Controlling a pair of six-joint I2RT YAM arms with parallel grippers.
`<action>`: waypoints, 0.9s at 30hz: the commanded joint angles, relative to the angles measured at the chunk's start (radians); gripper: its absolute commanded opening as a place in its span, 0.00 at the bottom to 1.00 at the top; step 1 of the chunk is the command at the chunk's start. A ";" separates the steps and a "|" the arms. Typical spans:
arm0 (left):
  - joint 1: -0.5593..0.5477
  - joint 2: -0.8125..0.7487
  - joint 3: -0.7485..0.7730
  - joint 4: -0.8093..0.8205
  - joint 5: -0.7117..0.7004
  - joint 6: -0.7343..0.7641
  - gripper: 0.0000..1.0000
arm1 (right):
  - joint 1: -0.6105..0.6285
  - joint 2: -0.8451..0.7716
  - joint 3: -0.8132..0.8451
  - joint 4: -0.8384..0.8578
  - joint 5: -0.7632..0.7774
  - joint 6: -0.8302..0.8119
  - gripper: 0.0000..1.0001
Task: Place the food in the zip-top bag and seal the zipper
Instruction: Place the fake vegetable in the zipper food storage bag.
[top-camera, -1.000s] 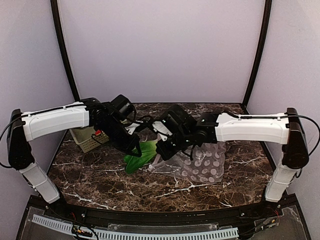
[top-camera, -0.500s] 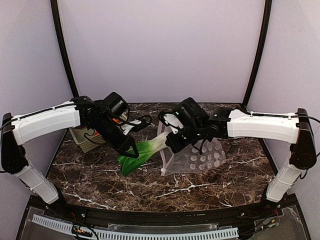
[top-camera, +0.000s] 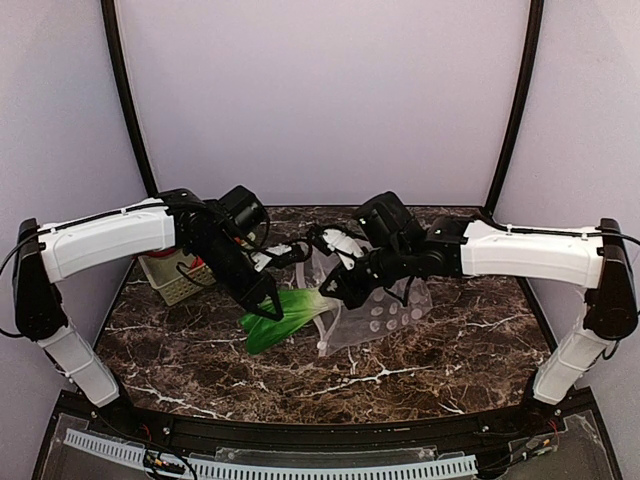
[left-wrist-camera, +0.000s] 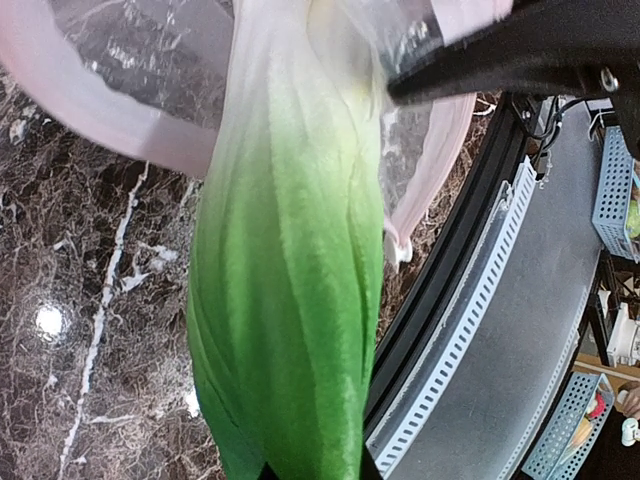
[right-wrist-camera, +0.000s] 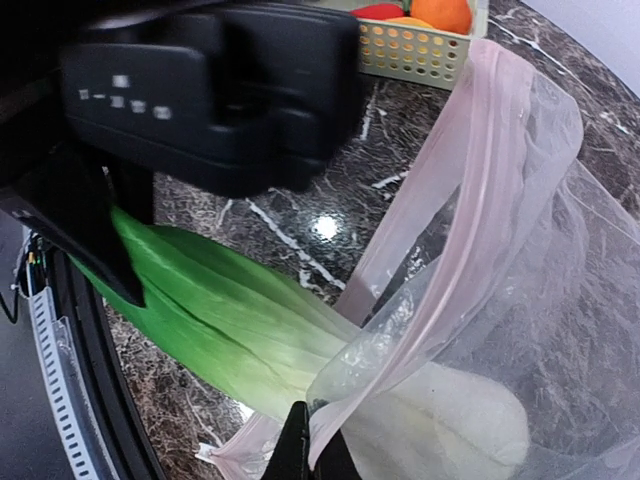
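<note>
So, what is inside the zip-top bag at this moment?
The white end of the bok choy is inside the zip-top bag; its green leaves stick out. The right arm covers part of the bag from above.

The left arm (top-camera: 110, 240), white-shelled along its long link, stretches from its base at the left side in toward the centre, where its black wrist bends downward. The left gripper (top-camera: 264, 303) points down and to the right, its two black fingers closed on the leaf end of the green-and-white leafy toy bok choy (top-camera: 285, 315). The right arm (top-camera: 520, 250) mirrors this from the right side, with its black wrist angled down and leftward. The right gripper (top-camera: 335, 290) sits near the left one, its fingertips (right-wrist-camera: 297, 452) pinched together on the pink rim of the clear plastic zip-top bag (top-camera: 385, 315).
</note>
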 joint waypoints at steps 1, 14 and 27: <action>-0.014 0.043 0.069 0.010 0.057 0.032 0.01 | 0.018 -0.019 -0.018 0.072 -0.154 -0.048 0.00; -0.020 0.085 0.104 0.156 -0.078 -0.055 0.05 | 0.042 -0.024 -0.056 0.185 -0.287 0.049 0.00; -0.020 0.019 -0.002 0.242 -0.159 -0.047 0.45 | -0.014 -0.057 -0.155 0.241 -0.143 0.209 0.00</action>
